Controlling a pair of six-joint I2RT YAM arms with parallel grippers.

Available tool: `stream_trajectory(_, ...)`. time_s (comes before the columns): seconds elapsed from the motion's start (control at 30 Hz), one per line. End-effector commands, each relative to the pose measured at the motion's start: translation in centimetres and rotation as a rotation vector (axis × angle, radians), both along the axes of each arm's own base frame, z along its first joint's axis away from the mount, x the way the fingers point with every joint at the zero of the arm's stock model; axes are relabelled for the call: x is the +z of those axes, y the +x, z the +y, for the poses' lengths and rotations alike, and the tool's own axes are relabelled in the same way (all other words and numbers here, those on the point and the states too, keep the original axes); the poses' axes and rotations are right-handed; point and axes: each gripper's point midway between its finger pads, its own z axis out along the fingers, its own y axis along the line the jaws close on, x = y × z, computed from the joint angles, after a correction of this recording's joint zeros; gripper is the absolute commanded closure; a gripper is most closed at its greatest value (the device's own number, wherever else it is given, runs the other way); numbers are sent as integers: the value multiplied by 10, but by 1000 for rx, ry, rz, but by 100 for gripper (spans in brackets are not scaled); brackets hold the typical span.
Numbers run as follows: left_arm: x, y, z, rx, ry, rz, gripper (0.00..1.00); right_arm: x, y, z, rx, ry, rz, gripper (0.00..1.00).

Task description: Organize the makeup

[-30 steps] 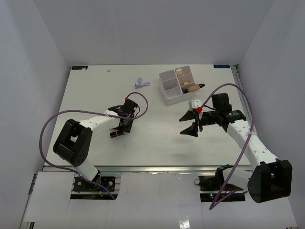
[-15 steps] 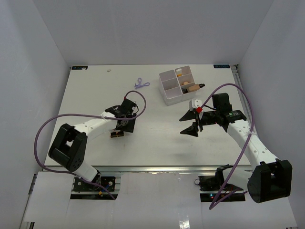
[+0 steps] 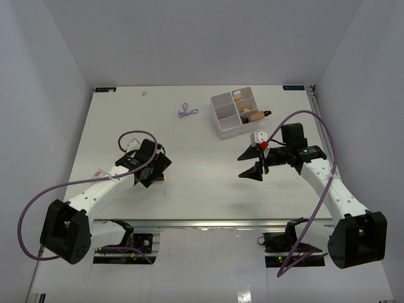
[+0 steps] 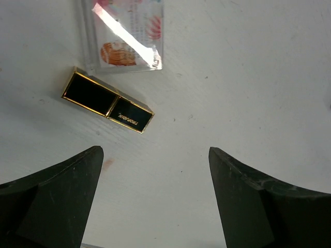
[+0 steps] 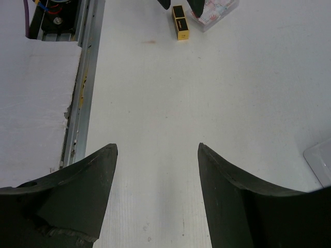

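Left gripper [image 4: 155,152]: fingers spread wide, holding nothing, above the table [image 4: 243,77].
Black-gold lipstick [image 4: 107,107]: lying flat just ahead of those fingers, just beside the small clear pinkish item [image 4: 124,36].
Right gripper [image 5: 157,147]: spread apart, empty.
Lilac clip [image 3: 187,112]: left of the white box [image 3: 230,130].

- Top external looks down from high over the near edge onto the whole table [image 3: 208,189].
- Left wrist faces down, close.
- Right wrist looks farther across; both show the black-gold lipstick [image 4: 107,101].
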Motion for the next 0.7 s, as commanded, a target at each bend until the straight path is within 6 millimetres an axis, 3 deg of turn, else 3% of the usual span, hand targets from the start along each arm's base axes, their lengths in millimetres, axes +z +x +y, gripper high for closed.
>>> stream_trajectory(0.0, -11, -9, 13, 358, -133, 57, 7, 5, -5, 0, 21, 32, 0, 30)
stream_trajectory(0.13, -18, -15, 23, 503, -172, 54, 10, 6, -6, 0, 20, 36, -4, 30)
stream_trajectory(0.3, -35, -15, 36, 560, -147, 75, 13, 8, -7, 0, 22, 41, -6, 30)
stream_trajectory(0.67, -46, 6, 38, 531, -141, 81, 26, 7, -6, -2, 16, 42, -1, 30)
